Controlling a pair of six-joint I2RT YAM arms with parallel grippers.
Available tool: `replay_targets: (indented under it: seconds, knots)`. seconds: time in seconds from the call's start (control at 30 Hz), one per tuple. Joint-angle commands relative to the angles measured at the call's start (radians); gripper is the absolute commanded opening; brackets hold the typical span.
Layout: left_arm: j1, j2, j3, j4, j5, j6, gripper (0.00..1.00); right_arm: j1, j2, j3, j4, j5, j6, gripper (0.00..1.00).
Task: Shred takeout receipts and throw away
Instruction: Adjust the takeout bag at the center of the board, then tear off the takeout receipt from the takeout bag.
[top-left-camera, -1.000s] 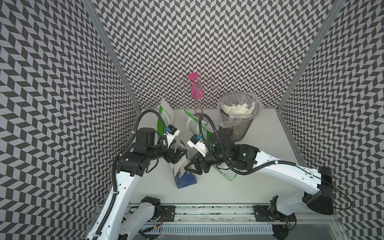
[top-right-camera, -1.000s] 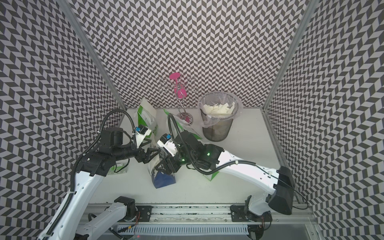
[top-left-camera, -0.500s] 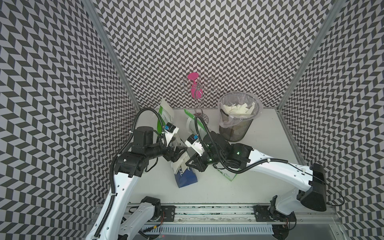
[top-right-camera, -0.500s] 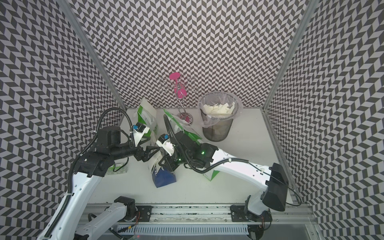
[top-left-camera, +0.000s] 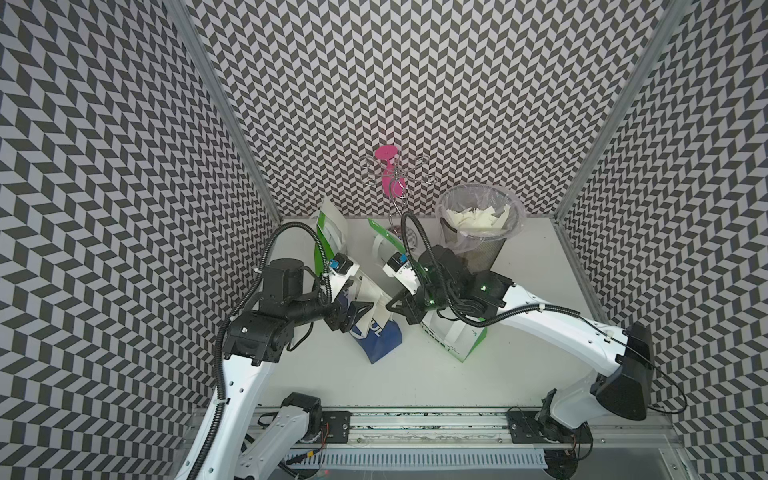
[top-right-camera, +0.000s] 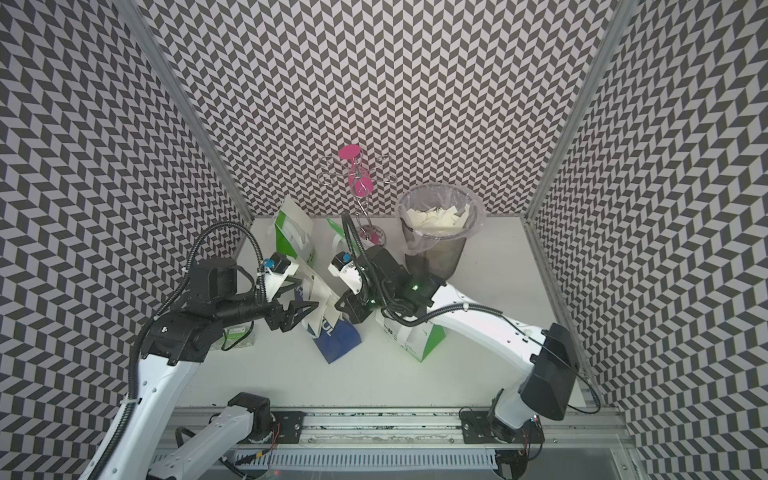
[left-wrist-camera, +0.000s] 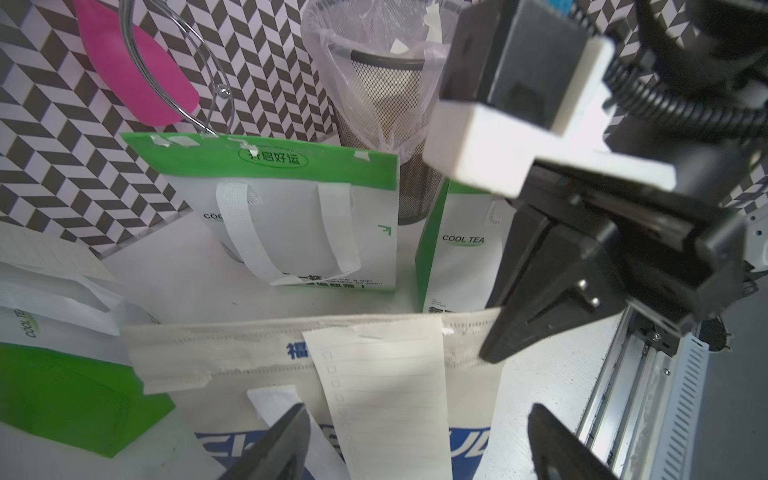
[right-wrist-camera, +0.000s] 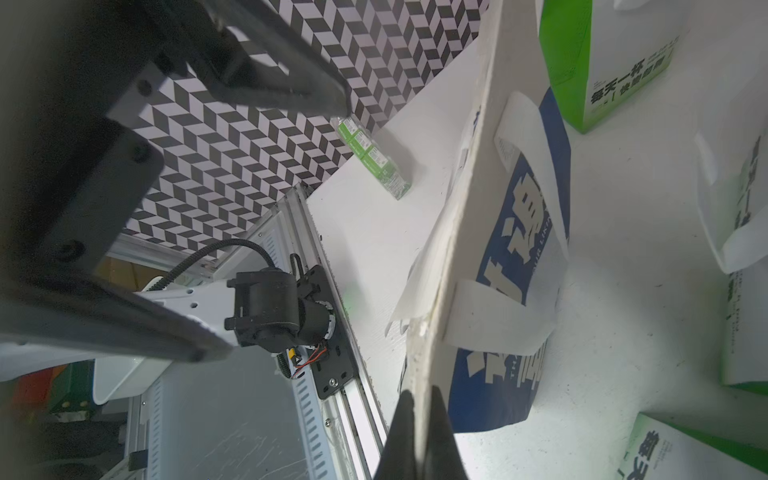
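We count three green-and-white bags (top-left-camera: 457, 345), one blue bag (top-left-camera: 380, 336) mid-tabletop, and one bin (top-left-camera: 484, 253) of torn pieces (top-left-camera: 478, 218) by the back edge. One receipt (left-wrist-camera: 386, 395), cream and lined, is taped to the blue bag's top. The left gripper (left-wrist-camera: 417, 409) is spread around it; the right gripper (right-wrist-camera: 420, 395) is clamped on the bag's edge.

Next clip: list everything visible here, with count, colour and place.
receipt: one, cream, lined, taped to the blue-and-cream bag's top edge
torn pieces: several, cream, inside the bin
blue-and-cream bag: one, table centre
green-and-white bags: three; two at the back, one under the right arm
bin: one, black mesh with clear liner, back right
wire stand: one, chrome, back centre
pink object: one, hanging on the stand
carton pack: one, green, beneath the left arm
table: one, white
left gripper: open, fingers either side of the receipt
right gripper: shut on the blue-and-cream bag's top edge
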Motion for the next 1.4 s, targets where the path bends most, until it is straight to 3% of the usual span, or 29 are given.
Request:
replay_targets:
  seconds: [0.0,0.17,0.4,0.7,0.9,1.17,1.37]
  knots:
    - [0.003,0.019,-0.020,0.002,-0.030,0.042,0.81,-0.021,0.007,0.031,0.003,-0.062,-0.081,0.00]
    - [-0.013,0.084,-0.039,0.050,-0.111,0.089,0.79,-0.056,0.005,0.037,-0.024,-0.090,-0.112,0.00]
    - [-0.080,0.094,-0.106,0.202,-0.065,0.041,0.82,-0.060,0.007,0.035,-0.034,-0.102,-0.130,0.00]
    - [-0.090,0.171,-0.092,0.232,-0.053,0.026,0.82,-0.059,0.014,0.034,-0.034,-0.132,-0.141,0.00]
    - [-0.091,0.188,-0.085,0.232,0.054,0.032,0.75,-0.059,0.017,0.024,-0.035,-0.138,-0.148,0.00]
    - [-0.091,0.167,-0.074,0.250,0.011,0.015,0.49,-0.060,0.017,0.014,-0.040,-0.135,-0.157,0.00]
    - [-0.090,0.161,-0.055,0.258,-0.019,-0.003,0.38,-0.060,0.019,0.008,-0.046,-0.126,-0.165,0.00]
